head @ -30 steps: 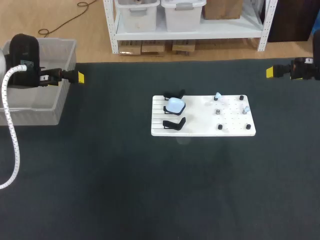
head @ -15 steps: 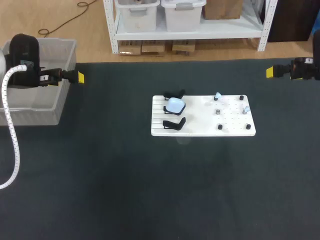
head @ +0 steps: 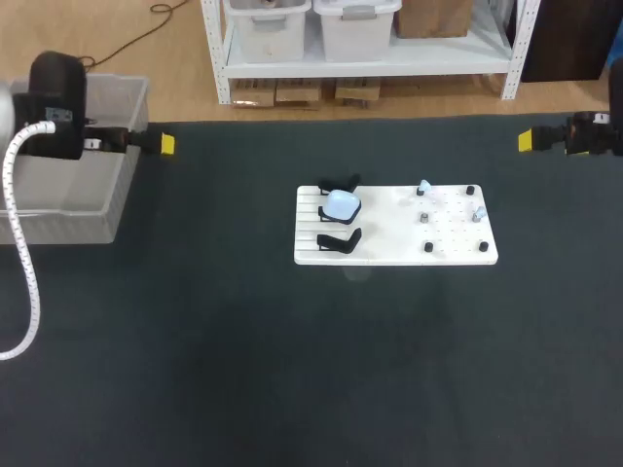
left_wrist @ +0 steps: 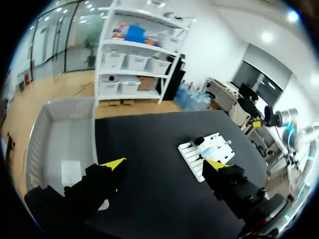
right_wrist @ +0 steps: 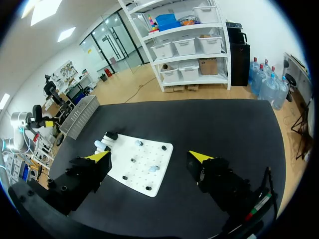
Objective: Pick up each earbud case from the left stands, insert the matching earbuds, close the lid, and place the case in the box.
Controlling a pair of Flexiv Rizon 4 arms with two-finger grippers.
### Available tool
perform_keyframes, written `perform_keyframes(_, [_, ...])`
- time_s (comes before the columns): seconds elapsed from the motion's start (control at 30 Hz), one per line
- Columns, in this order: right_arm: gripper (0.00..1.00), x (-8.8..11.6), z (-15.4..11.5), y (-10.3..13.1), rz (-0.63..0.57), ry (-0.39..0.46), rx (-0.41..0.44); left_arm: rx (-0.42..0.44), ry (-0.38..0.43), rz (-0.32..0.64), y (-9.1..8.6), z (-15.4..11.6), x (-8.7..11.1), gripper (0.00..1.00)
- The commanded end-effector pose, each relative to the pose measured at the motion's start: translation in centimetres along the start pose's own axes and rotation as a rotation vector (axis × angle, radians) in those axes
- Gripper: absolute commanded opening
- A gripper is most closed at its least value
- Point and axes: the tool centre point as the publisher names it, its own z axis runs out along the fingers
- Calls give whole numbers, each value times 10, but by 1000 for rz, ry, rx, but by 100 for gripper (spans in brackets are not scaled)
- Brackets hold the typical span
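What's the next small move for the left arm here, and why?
Probably swing the left gripper toward the light blue earbud case. That gripper is open and empty, hanging beside the grey box and far from the case, which rests on a black stand at the left end of the white board. Nothing is in hand yet, so the pick comes first.

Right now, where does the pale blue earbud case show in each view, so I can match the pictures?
Head view: earbud case on a black stand, at the slatted left end of the white board.
Left wrist view: earbud case on the white board, next to its slats.
Right wrist view: earbud case at the white board's slatted end.
Shared landmark: the white board.
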Motion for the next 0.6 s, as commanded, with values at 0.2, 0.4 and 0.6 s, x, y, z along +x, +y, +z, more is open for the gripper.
perform_keyframes(0.2, [100,0,0,0,0,1,1,239,-53,221,-8,-5,-10,100])
perform_keyframes(0.4, [100,0,0,0,0,1,1,309,-49,350,-12,-7,-25,100])
perform_keyframes(0.6, [100,0,0,0,0,1,1,344,-38,474,-11,-4,-33,100])
